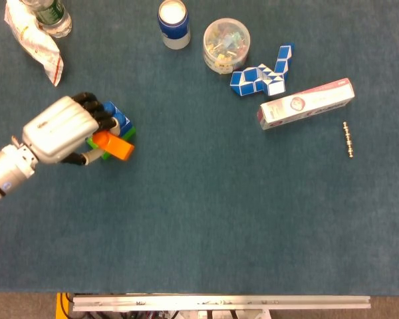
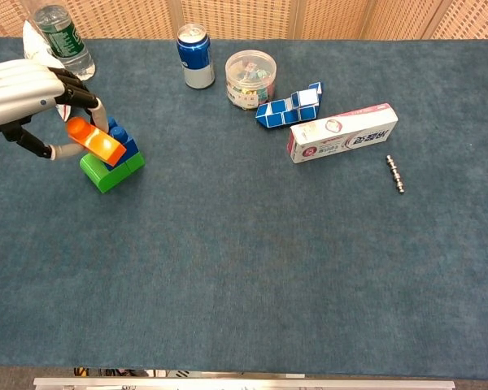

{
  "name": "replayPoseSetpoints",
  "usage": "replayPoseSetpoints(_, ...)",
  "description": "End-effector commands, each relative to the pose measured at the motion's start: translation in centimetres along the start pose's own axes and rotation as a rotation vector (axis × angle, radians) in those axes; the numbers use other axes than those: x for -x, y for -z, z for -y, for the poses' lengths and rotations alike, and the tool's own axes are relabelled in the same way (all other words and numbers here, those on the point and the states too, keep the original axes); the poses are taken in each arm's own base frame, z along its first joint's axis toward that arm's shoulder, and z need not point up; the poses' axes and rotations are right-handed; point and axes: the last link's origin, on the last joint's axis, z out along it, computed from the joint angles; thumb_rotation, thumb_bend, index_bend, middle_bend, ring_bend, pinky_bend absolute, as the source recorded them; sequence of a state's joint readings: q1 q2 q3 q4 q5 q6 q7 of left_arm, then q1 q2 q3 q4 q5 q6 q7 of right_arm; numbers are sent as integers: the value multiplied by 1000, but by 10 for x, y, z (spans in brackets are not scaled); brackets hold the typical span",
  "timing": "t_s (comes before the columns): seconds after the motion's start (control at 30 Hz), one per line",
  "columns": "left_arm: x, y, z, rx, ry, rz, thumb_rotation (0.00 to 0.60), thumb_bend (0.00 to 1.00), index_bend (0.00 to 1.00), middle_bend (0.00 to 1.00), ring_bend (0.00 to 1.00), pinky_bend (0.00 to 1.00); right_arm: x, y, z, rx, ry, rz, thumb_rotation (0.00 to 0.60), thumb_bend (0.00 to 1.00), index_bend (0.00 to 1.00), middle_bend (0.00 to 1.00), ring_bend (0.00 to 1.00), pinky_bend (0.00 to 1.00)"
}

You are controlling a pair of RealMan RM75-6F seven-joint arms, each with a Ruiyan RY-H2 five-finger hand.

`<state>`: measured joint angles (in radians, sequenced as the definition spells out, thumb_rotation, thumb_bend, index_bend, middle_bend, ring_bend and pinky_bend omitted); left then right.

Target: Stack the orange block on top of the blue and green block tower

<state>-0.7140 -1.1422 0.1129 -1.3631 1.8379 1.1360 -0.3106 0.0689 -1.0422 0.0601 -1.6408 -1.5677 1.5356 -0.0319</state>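
Note:
My left hand (image 1: 58, 129) (image 2: 28, 88) holds the orange block (image 1: 113, 145) (image 2: 96, 140) in the air, pinched between thumb and fingers. The block hangs tilted just above the tower, where a blue block (image 1: 119, 120) (image 2: 124, 143) sits on a green block (image 1: 127, 136) (image 2: 110, 171). In the head view the hand and orange block cover most of the tower. My right hand shows in neither view.
A water bottle (image 2: 63, 41) beside a crumpled wrapper (image 1: 36, 41) lies at the far left. A blue can (image 2: 195, 55), a clear tub (image 2: 250, 79), a blue-white snake puzzle (image 2: 289, 105), a toothpaste box (image 2: 342, 132) and a small metal rod (image 2: 395, 174) lie at the back and right.

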Motion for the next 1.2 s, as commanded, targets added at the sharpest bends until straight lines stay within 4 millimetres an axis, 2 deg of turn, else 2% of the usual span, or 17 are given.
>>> replayPoseSetpoints(0.03,-2,-9,4,22,-39,23,600,364,482,499,339,256,0,1,0,3,2,0,600,254,327,367,338,367)
replayPoseSetpoints(0.3,-4,-27,13,48,-90,47,600,364,489,495,339,256,0,4,2,18,9,0,600,254,327,367,340,367)
replayPoseSetpoints(0.53,-6,-33,23,38,-93,57,600,364,491,496,339,256,1,4,4,23,13,0,600,254,328,367,342,367)
replayPoseSetpoints(0.83,-10,-34,37,23,-94,66,600,364,497,495,339,256,-2,3,9,21,20,-11,600,254,328,367,345,377)
replayPoseSetpoints(1.2,-6,-30,39,85,-123,87,600,364,509,492,339,256,-5,8,17,23,26,-25,600,253,328,367,349,381)
